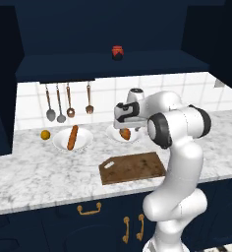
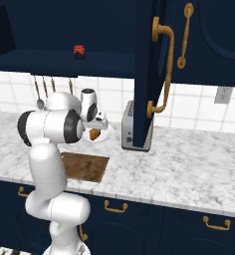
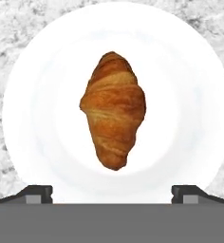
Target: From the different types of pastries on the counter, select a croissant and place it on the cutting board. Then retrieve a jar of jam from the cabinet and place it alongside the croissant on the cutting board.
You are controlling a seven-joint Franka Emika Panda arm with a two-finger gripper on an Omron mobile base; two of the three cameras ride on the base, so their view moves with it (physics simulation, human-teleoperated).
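Hovers, two-finger gripper [image 3: 112, 193] spread wide, directly over golden-brown croissant [image 3: 113, 109] lying on round white plate [image 3: 33, 118], beyond dark wooden cutting board [image 1: 132, 167].

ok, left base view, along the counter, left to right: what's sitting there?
Small orange-yellow fruit → baguette on its white plate → croissant on the second plate, under the open claw. Cutting board lies nearer, in front.

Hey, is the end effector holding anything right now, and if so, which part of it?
Nothing is held. The end effector is open above the croissant, which lies untouched on its white plate, the fingertips spread wide either side.
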